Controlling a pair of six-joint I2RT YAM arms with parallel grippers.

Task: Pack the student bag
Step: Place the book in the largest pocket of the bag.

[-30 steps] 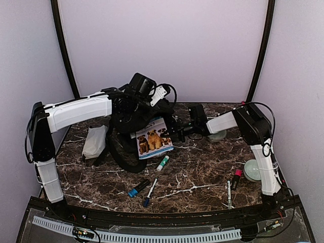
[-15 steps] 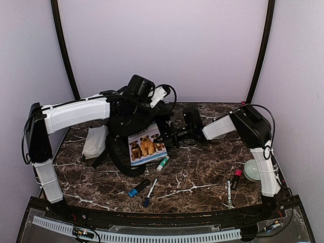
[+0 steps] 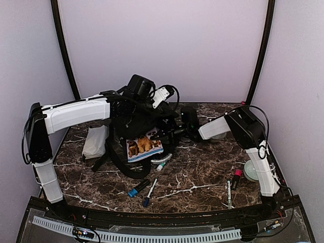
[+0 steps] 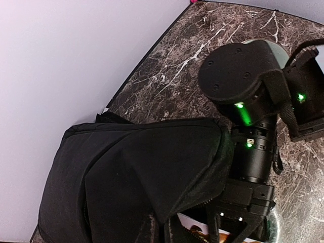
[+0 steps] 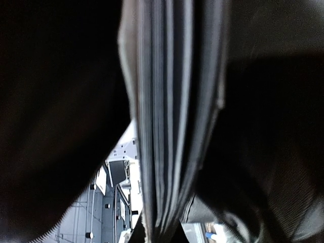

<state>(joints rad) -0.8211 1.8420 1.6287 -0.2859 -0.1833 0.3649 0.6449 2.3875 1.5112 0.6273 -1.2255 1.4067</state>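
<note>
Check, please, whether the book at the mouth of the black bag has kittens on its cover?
Not kittens: the top external view shows brown dogs on the cover of the book at the mouth of the student bag.

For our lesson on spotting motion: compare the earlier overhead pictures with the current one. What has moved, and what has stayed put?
The right arm swung left, pushing the dog-cover book left and further into the student bag, so less of its cover shows. The left arm kept holding the bag's top up. The white pouch, glue stick and blue marker stayed where they were.
</note>
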